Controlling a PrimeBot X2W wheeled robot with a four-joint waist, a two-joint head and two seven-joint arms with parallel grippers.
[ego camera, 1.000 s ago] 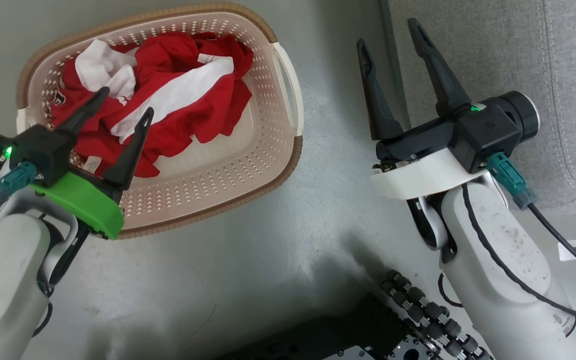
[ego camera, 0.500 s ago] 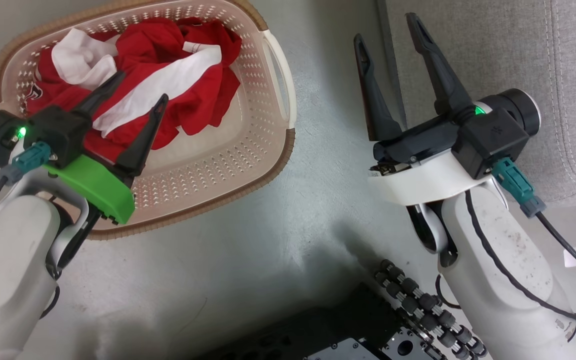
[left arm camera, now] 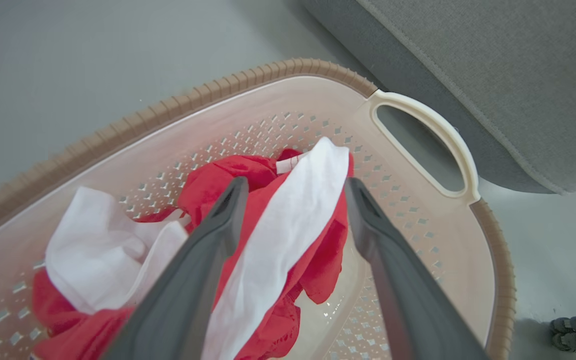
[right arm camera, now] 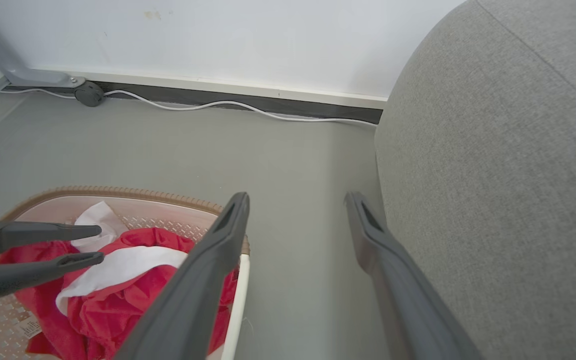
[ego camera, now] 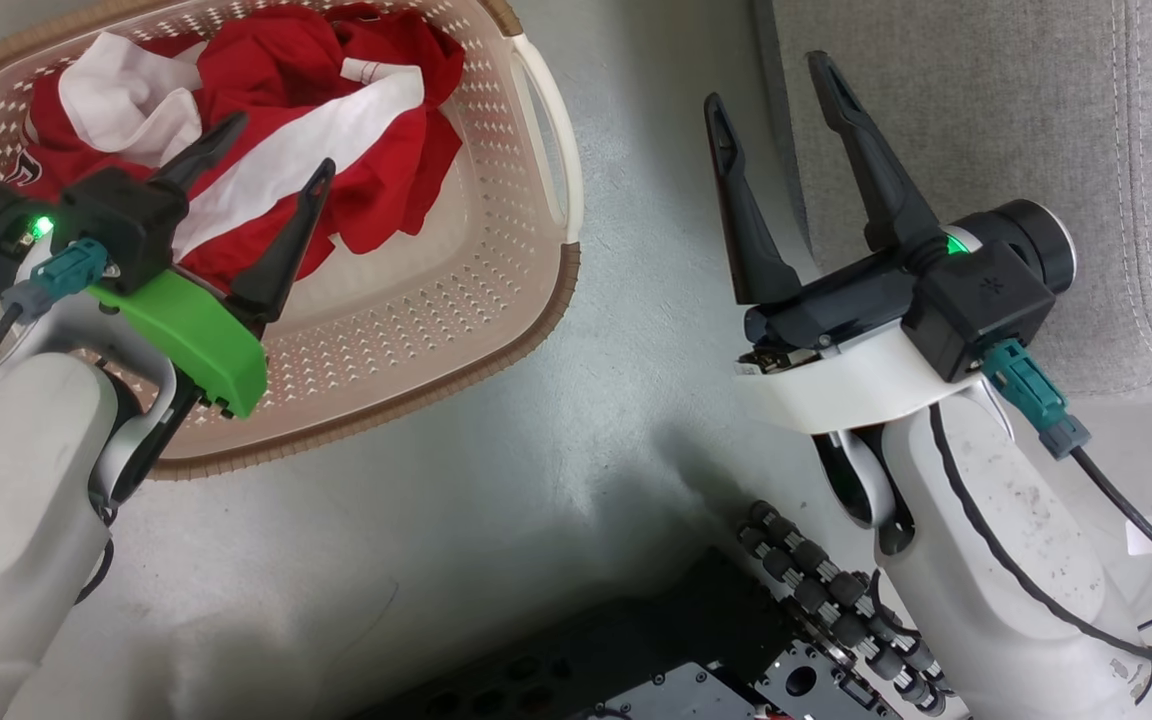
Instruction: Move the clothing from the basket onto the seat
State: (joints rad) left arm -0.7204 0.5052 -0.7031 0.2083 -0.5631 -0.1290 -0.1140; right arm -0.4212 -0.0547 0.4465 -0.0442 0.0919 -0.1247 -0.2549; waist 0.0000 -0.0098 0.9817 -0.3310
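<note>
Clothing (ego camera: 266,60) sits all in the basket (ego camera: 496,260), folks, a crumpled red-and-white heap at the end toward ten o'clock in the head view. No red cloth shows on the grey sofa (ego camera: 986,100) over at two o'clock. Left claw (ego camera: 279,148) hovers above the heap, fingers spread wide, framing the long white stripe in its wrist view and gripping nothing. Whether the tips touch the cloth, I cannot tell. Right claw (ego camera: 768,82) waits at one o'clock over the floor (ego camera: 536,480) between basket and sofa, fingers apart and empty too. By my reckoning the job sits at its very start: no grab is made yet, and the lift, the carry across to the sofa and the drop all remain, perhaps more than once.
</note>
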